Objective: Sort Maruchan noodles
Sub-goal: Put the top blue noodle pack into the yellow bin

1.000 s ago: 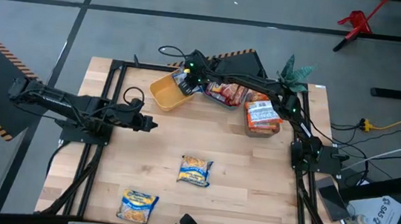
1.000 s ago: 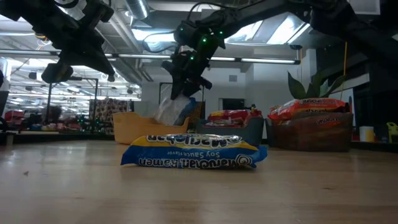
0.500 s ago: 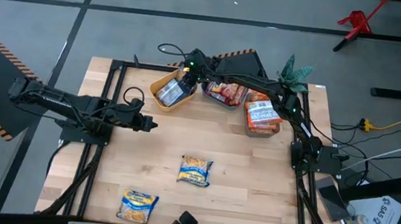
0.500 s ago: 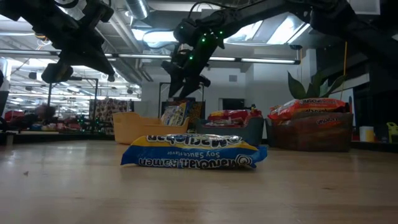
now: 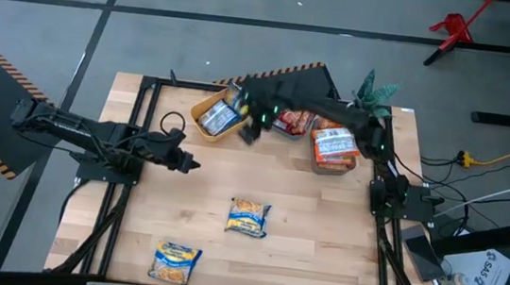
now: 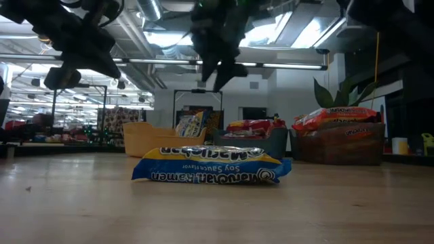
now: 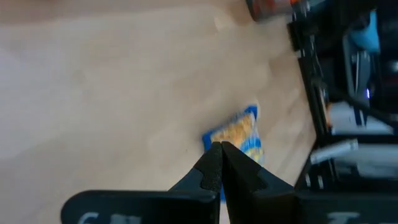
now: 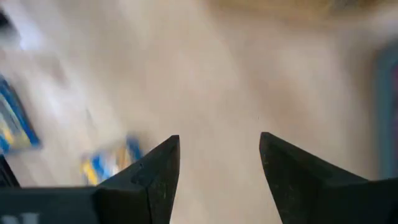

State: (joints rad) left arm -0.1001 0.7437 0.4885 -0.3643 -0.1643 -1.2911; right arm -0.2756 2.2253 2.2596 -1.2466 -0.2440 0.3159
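Note:
Two yellow-and-blue noodle packets lie flat on the table, one in the middle and one near the near-left corner. Another yellow-and-blue packet leans in the yellow bin. Red packets fill the dark bin, and orange packets fill the brown bin. My right gripper hovers open and empty beside the yellow bin, above the table. My left gripper is shut and empty over the table's left half.
The three bins stand in a row along the far edge, with a green plant at the far-right corner. Bare wood lies between the bins and the two loose packets. The black frame rails run along the left and right sides.
My right gripper let go of the yellow-and-blue packet over the yellow bin; the packet dropped in and now leans there. The gripper then rose and swung toward the near edge, off the bin.

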